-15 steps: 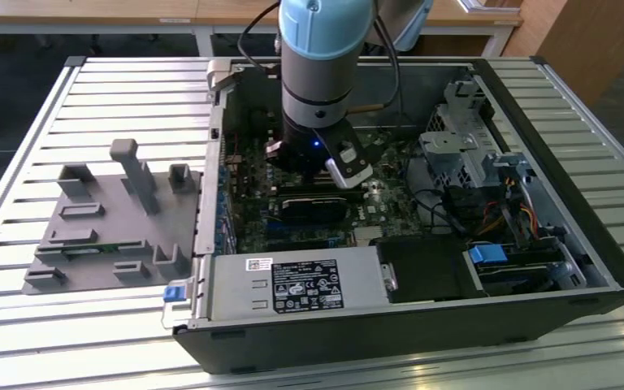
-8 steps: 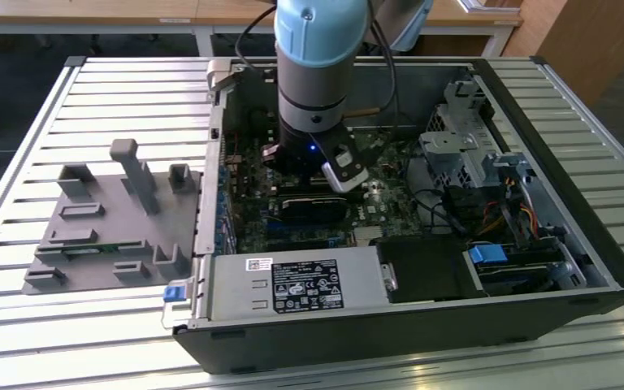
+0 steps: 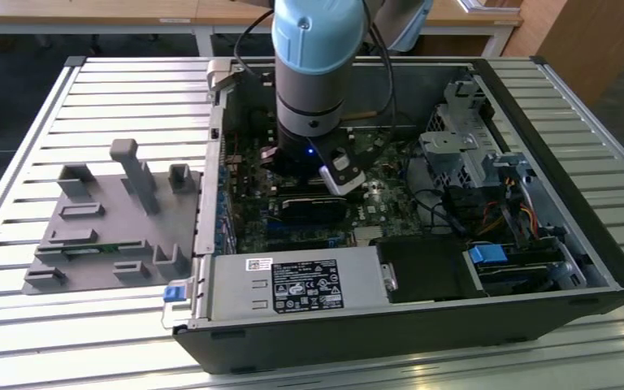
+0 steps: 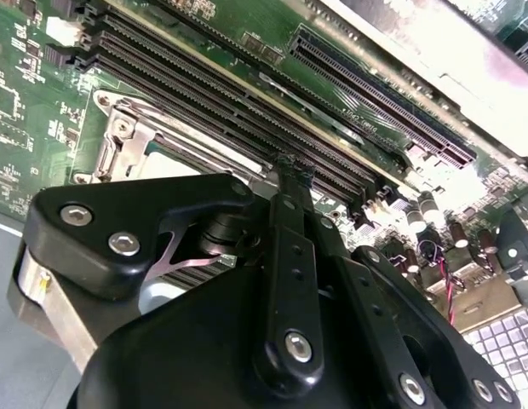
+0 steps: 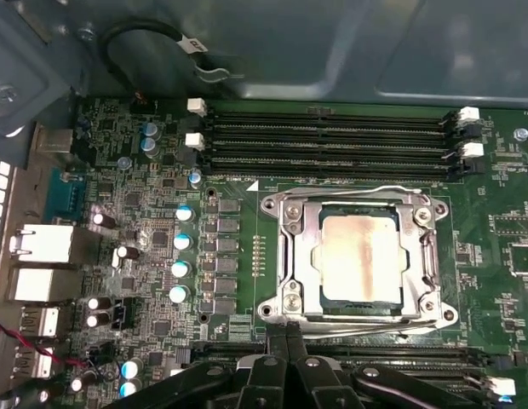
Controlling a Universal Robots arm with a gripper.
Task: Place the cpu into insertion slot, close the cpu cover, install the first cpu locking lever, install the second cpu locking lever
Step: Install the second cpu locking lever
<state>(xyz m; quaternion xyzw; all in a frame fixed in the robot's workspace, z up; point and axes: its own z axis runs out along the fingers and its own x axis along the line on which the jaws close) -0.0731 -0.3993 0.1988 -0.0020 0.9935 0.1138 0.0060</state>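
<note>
Exterior view first: you have an open computer case (image 3: 572, 244) lying on a slatted metal table (image 3: 52, 325), with a grey plastic fixture (image 3: 106, 219) beside it on the exterior view's left. Inside the case sit the power supply (image 3: 290, 284), a drive cage (image 3: 464, 154) and a bundle of cables (image 3: 507, 215) on the exterior view's right. Your arm (image 3: 312, 65) reaches straight down into the case over the motherboard (image 3: 290, 236) and blocks the socket from this camera.

Look at the first wrist view for the gripper (image 5: 289, 336): its fingers (image 5: 278, 354) are drawn together with no visible gap, their tips right at the edge of the socket, beside a locking lever (image 5: 366, 320) that runs along that side. You can't tell whether the tips actually touch the lever. The second wrist view shows the same closed fingertip (image 4: 291, 170) close over the board near the memory slots (image 4: 247, 111).

The cpu (image 5: 361, 257) sits flat in its socket, its dull metal top showing through the window of the cpu cover (image 5: 302, 247), which lies down over it. Another lever (image 5: 358, 192) runs along the far side of the frame.
</note>
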